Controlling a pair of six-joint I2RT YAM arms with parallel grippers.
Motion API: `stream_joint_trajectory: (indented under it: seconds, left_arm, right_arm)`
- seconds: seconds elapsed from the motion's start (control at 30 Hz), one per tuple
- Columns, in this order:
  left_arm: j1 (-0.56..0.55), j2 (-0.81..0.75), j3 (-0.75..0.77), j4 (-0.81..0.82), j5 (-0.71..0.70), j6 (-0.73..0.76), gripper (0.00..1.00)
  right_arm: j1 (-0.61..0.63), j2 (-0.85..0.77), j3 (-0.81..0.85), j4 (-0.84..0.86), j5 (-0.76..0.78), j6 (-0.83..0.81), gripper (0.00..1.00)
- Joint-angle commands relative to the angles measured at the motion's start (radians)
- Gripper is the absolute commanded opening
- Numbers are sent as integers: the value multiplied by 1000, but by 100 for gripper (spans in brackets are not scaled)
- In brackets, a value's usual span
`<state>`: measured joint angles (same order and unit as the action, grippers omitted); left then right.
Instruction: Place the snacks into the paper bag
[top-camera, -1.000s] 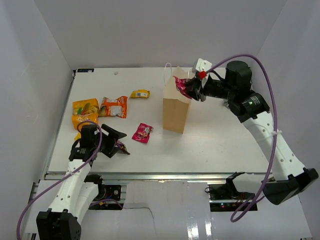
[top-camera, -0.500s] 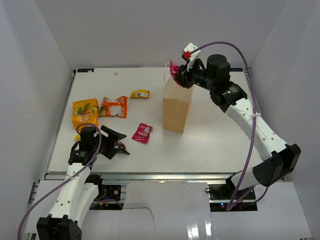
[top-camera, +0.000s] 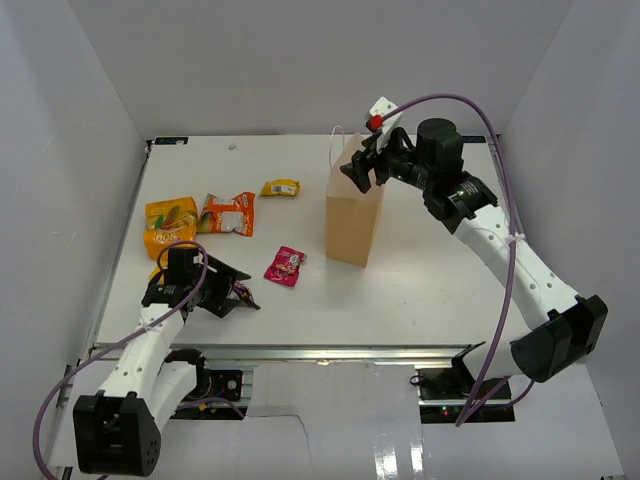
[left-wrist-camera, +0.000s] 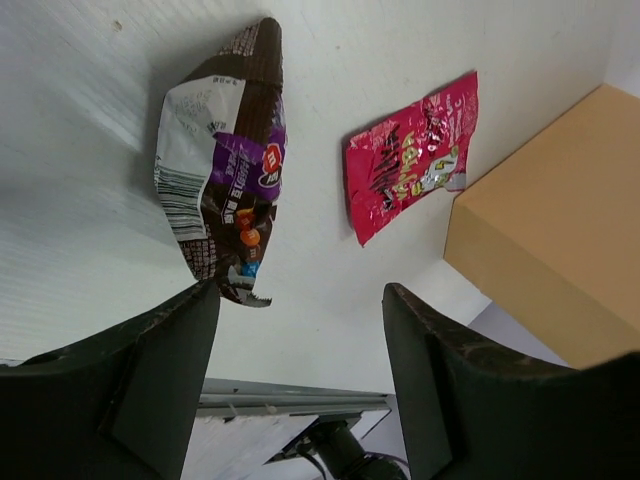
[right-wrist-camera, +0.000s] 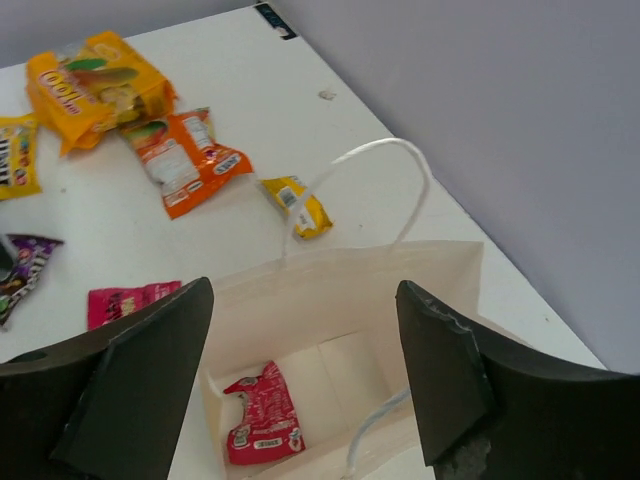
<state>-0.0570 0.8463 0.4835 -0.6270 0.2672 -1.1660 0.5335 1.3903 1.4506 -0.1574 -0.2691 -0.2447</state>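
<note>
Right hand (right-wrist-camera: 305, 370) has let go: red packet (right-wrist-camera: 262, 415) is now lying inside the paper bag (top-camera: 352, 225), hand hanging released above. Left hand (left-wrist-camera: 300, 300), also spread, is hovering nearest the purple packet (left-wrist-camera: 225, 190), lengthwise just ahead on the tabletop (top-camera: 440, 270).

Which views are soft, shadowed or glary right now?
Left wrist: left fingers dark and soft, purple packet sharp, with a soft shadow beside it. Right wrist: right fingers blurred, bag interior evenly lit, red packet inside legible. Top external: diffuse light, glare on the shiny surface in front of the table, faint shadows.
</note>
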Motion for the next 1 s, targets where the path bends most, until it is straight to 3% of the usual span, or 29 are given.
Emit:
stream_joint_trajectory:
  seconds: [0.0, 0.03, 0.2, 0.5, 0.77, 0.97]
  left_arm:
    - [-1, 62, 63, -7, -51, -21, 75]
    - [-1, 86, 70, -8, -54, -12, 74]
    - [-12, 284, 133, -34, -121, 12, 65]
    - [-70, 488, 213, -77, -192, 94, 65]
    - [-87, 453, 300, -88, -233, 135, 18]
    - [-99, 355, 502, -65, -176, 268, 12]
  right_arm:
    - [0, -69, 62, -51, -212, -125, 80]
    - [0, -92, 56, -77, -278, -142, 84]
    - [-6, -174, -68, -128, -269, -205, 91]
    - [-115, -277, -185, -154, -275, -177, 93]
    - [-263, -313, -184, -180, -300, -139, 94]
    - [-391, -339, -226, -185, -289, -117, 95]
